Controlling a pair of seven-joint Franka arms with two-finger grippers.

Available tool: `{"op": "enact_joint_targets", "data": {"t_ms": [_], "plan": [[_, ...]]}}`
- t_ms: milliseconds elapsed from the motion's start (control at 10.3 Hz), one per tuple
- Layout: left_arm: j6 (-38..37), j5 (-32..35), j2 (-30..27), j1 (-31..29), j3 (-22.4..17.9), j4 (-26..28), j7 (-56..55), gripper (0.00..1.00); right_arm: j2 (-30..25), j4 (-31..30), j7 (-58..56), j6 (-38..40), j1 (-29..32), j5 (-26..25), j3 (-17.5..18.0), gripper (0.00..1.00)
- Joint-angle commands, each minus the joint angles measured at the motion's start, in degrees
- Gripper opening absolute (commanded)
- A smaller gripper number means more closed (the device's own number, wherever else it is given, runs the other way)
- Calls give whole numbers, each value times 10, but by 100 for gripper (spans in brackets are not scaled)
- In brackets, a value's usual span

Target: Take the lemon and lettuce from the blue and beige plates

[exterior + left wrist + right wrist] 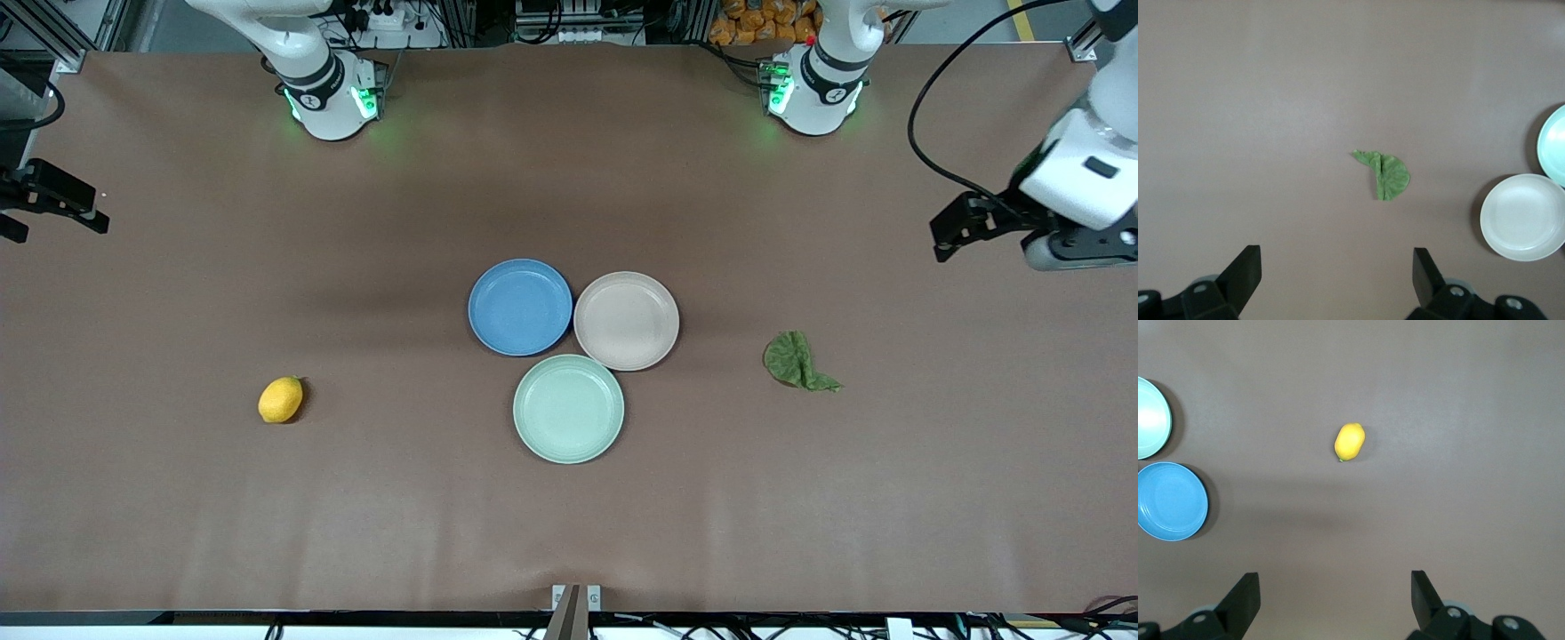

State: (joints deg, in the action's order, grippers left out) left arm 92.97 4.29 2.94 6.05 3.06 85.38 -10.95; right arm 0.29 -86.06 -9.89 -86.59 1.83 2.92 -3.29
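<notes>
Since the lemon (280, 399) and the lettuce (797, 361) are both lying on the bare table (178, 516) instead of on any plate, it looks to me like the picking-off part is done, or the setup just doesn't match the task. The lemon sits toward the right arm's end, the lettuce toward the left arm's end, each well apart from the plates. The blue plate (520, 307), beige plate (627, 320) and a green plate (568, 408) huddle together mid-table, all empty, green one nearest the front camera. Both arms are pulled out to the table's ends, probably to keep out of the way. The left gripper (1337, 270) hangs over the table near the lettuce, jaws spread wide, nothing in them. Same for the right gripper (1335, 590) over by the lemon: wide apart and empty.
</notes>
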Motion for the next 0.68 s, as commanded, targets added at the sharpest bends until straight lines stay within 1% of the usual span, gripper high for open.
{"op": "enact_joint_targets", "data": {"t_ms": [0, 194, 388, 582], "plan": [[22, -14, -12, -10, -1, 14, 14, 100, 1, 10, -4, 4, -1, -5, 1, 100], [32, -15, -14, -10, -1, 22, 14, 100, 1, 9, -4, 4, 0, -12, 1, 100], [22, -15, -22, -11, -1, 32, 21, 100, 1, 9, -4, 5, 0, -12, 1, 100], [18, -44, -33, -23, -1, 50, 32, 100, 1, 9, -3, 5, 0, -12, 1, 100]]}}
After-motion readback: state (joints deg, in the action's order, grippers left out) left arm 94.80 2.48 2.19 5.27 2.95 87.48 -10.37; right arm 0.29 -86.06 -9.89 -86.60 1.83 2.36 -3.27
